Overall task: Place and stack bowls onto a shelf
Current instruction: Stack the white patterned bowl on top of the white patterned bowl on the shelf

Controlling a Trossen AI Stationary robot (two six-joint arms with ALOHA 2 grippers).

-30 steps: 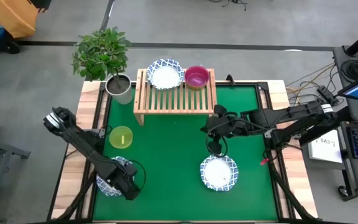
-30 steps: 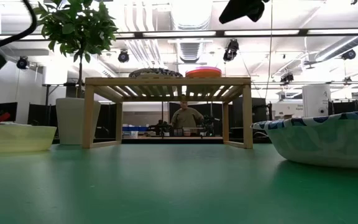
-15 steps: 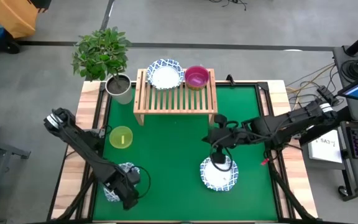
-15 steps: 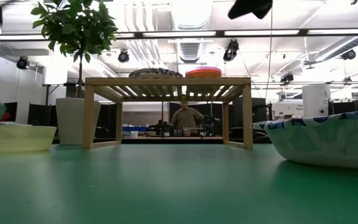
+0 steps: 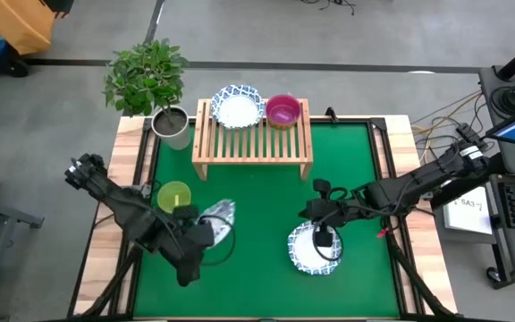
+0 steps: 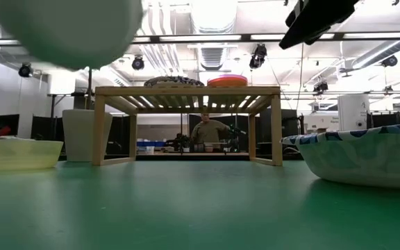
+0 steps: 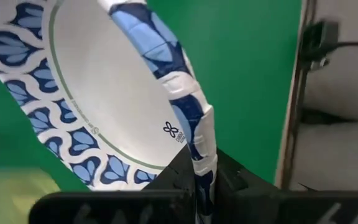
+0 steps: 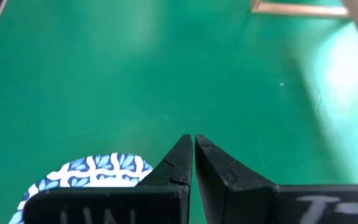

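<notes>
My left gripper [image 5: 202,234] is shut on a white bowl with a blue-patterned rim [image 5: 219,215], held above the table's near left part. The bowl's underside shows at the top left of the low view [image 6: 68,28]. My right gripper [image 5: 325,234] is shut and empty, hanging over the far rim of a second blue-patterned bowl [image 5: 313,250] that rests on the green mat. The wooden shelf [image 5: 252,148] stands at the far edge. A third blue-patterned bowl [image 5: 238,105] and a red-purple bowl [image 5: 282,111] rest on it. A yellow-green bowl [image 5: 174,197] rests on the mat at the left. My left gripper pinches the bowl's scalloped rim [image 7: 199,163] between its two fingers, one finger on the inner side and one on the outer. The bowl is lifted clear of the table and tilted, reaching away from the fingers toward the shelf.
A grey plant pot [image 5: 173,127] with a leafy plant stands at the shelf's left end. Bare green mat [image 5: 257,206] lies between the shelf and the two arms. A person [image 6: 208,130] shows in the room beyond the shelf.
My left gripper has lifted the blue-patterned bowl off the mat at the near left. It has carried the bowl up and toward the table's right and far side, and the bowl is now tilted. My right gripper has moved toward the near edge, over the near-right bowl.
</notes>
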